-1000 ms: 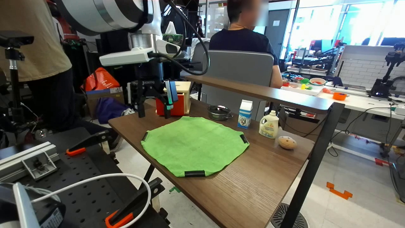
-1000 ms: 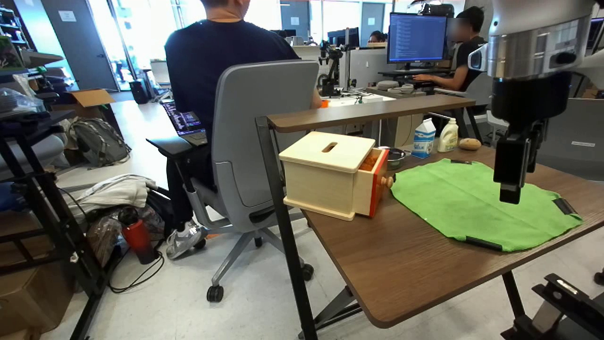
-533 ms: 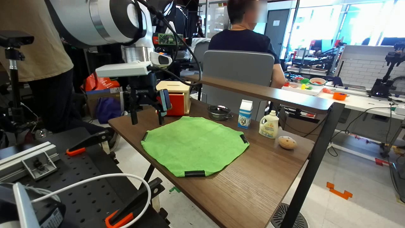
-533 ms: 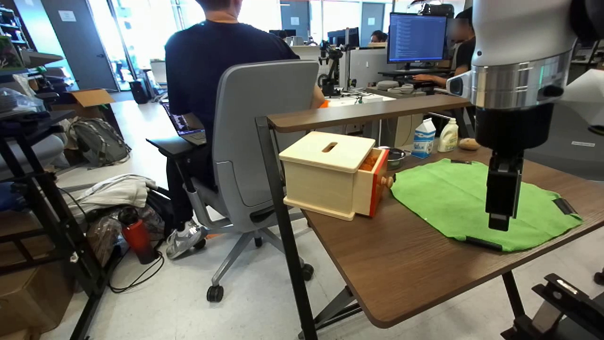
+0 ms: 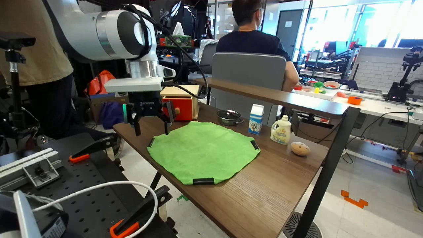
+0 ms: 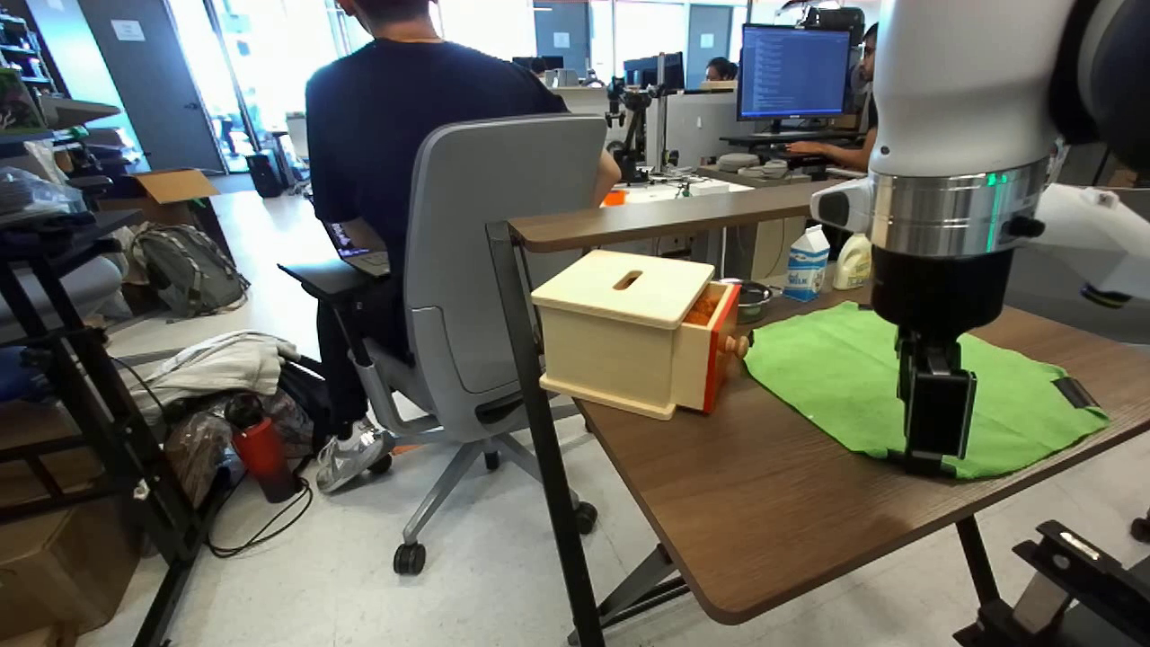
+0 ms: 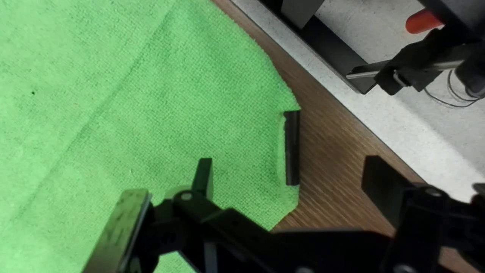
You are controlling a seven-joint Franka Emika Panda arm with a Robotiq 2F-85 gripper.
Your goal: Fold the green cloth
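Observation:
The green cloth (image 5: 203, 152) lies flat and spread out on the brown table, with black strips on its corners. It also shows in an exterior view (image 6: 835, 377) and in the wrist view (image 7: 151, 94). My gripper (image 5: 152, 133) is open and empty, pointing down just above one cloth corner near the table's edge. In the wrist view, my gripper (image 7: 289, 167) has one finger over the cloth and one over bare wood. That corner's black strip (image 7: 292, 148) lies between them. In an exterior view my gripper (image 6: 930, 460) partly hides this corner.
A wooden box with a red-fronted drawer (image 5: 181, 109) stands beside the gripper. A dark pot (image 5: 228, 117), a milk carton (image 5: 256, 119), a cream bottle (image 5: 281, 130) and a speckled oval item (image 5: 300, 148) stand past the cloth. A raised shelf (image 5: 264, 96) runs along the back.
My gripper has come down and shifted toward the cloth corner near the table's edge. It stays open. The cloth has not moved.

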